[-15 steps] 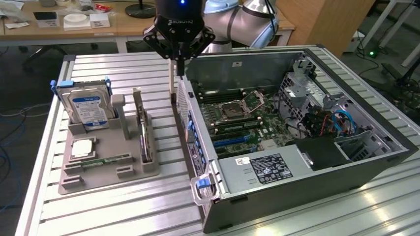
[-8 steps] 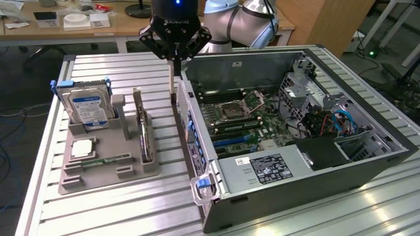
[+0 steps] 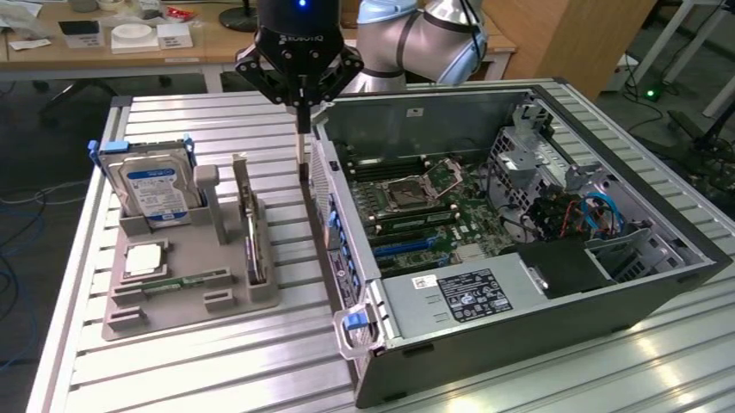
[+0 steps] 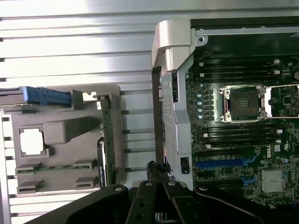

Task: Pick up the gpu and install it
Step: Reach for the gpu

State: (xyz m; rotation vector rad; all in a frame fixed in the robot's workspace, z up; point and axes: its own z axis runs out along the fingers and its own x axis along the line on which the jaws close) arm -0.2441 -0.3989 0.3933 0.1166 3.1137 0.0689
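Note:
The gpu (image 3: 246, 219), a thin green card with a black cooler, stands on edge in a slot of the grey holder (image 3: 189, 305) on the exterior view's left. The wrist view looks down on the gpu (image 4: 103, 144) edge-on in the holder (image 4: 60, 135). My gripper (image 3: 303, 138) hangs above the table in the gap between the holder and the open computer case (image 3: 643, 284), alongside the gpu. Its fingers point straight down, pressed together with nothing between them. In the wrist view the gripper (image 4: 159, 176) sits beside the case's rear wall.
In the holder stand a silver hard drive (image 3: 155, 191) with a blue-white label, a square processor (image 3: 143, 258) and a narrow memory stick (image 3: 184, 281). The case lies on its side with the motherboard (image 3: 419, 202) and blue slots (image 3: 402, 245) exposed. A desk stands behind the slatted table (image 3: 172, 370).

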